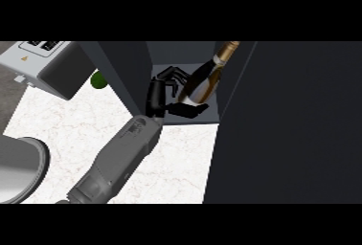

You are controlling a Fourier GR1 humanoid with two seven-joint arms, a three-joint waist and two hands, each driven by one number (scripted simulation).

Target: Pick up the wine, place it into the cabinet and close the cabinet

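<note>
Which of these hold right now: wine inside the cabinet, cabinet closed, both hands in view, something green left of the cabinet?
The wine bottle is inside the cabinet: true.
The cabinet is closed: false; it is open and its inside shows.
Both hands are in view: false; only the left hand shows, curled at the bottle.
A green object shows left of the cabinet: true.
</note>
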